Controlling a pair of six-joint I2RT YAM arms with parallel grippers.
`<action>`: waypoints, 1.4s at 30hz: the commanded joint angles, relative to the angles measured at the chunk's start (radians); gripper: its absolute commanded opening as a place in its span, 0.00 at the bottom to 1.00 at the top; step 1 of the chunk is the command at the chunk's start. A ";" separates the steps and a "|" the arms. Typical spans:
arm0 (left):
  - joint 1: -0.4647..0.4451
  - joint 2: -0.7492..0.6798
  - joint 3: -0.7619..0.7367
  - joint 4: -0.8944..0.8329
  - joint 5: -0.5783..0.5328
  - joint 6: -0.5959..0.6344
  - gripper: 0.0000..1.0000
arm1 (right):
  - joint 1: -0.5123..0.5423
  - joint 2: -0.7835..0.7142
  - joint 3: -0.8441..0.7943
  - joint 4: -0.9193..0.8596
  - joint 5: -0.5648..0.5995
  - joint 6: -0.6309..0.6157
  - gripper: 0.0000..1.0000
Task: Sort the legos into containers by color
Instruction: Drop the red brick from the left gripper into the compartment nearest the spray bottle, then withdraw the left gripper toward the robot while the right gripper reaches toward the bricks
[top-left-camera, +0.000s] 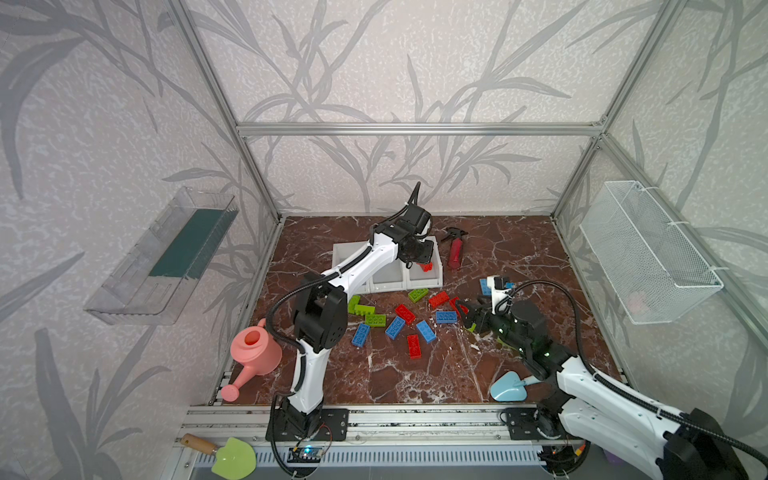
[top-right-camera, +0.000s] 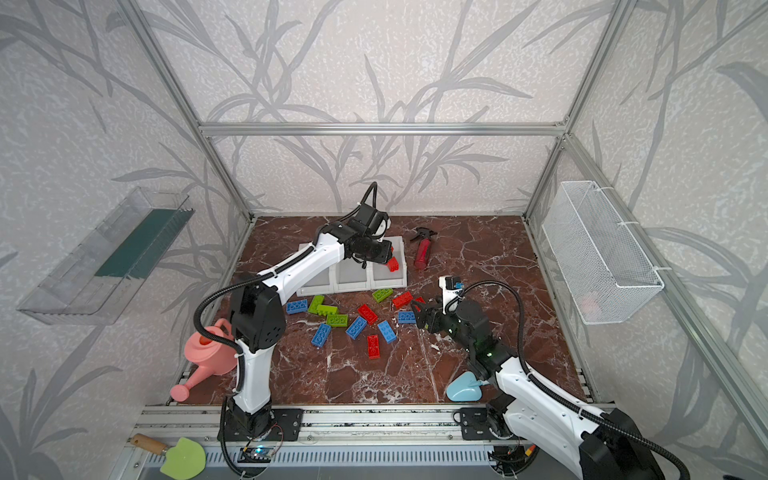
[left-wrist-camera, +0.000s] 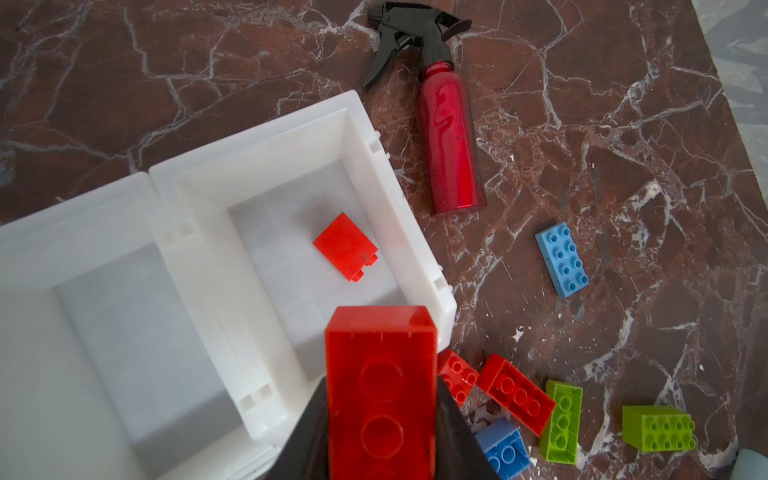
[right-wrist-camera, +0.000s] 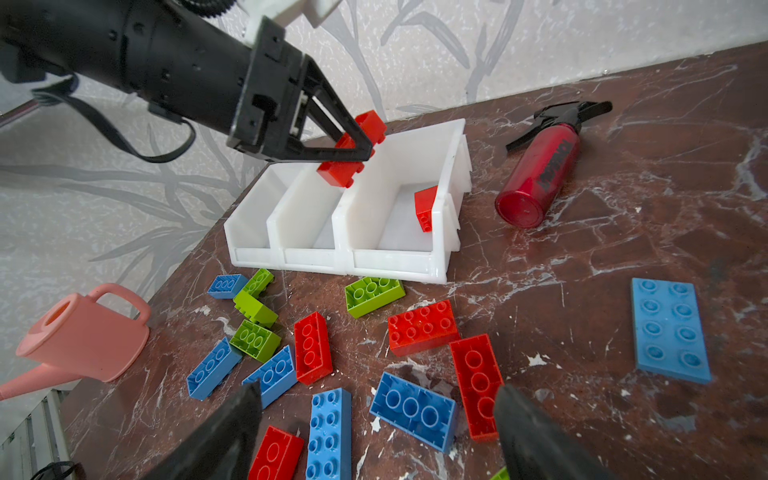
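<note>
Three joined white containers (top-left-camera: 424, 284) (right-wrist-camera: 395, 259) stand at the back middle of the marble floor. My left gripper (top-left-camera: 422, 259) (left-wrist-camera: 380, 390) hangs over the rightmost bin (left-wrist-camera: 266, 141), shut on a red lego (left-wrist-camera: 380, 395) (right-wrist-camera: 353, 153). Another red lego (left-wrist-camera: 345, 247) (right-wrist-camera: 426, 208) lies inside that bin. Several red, blue and lime green legos (top-left-camera: 405, 313) (top-right-camera: 368, 313) are scattered in front of the bins. My right gripper (top-left-camera: 464, 316) (right-wrist-camera: 378, 399) is open, held well above the table near a blue lego (right-wrist-camera: 413, 409), with a red lego (right-wrist-camera: 476, 384) beside it.
A red spray bottle (top-left-camera: 456, 251) lies right of the bins. A flat blue plate (right-wrist-camera: 669, 330) sits apart on the right. A pink watering can (top-left-camera: 253, 353), a light blue trowel (top-left-camera: 509, 386), a wire basket (top-left-camera: 648, 253) and a clear wall tray (top-left-camera: 166, 253) ring the floor.
</note>
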 joint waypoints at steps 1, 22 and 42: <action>0.008 0.064 0.077 -0.073 0.008 0.007 0.33 | 0.001 -0.023 -0.006 0.009 0.019 -0.007 0.88; 0.032 0.027 0.057 -0.076 -0.031 -0.035 0.66 | 0.002 -0.075 0.022 -0.081 0.047 -0.014 0.89; 0.025 -0.928 -0.661 -0.005 -0.131 -0.098 0.78 | -0.002 0.047 0.258 -0.424 0.086 -0.219 0.91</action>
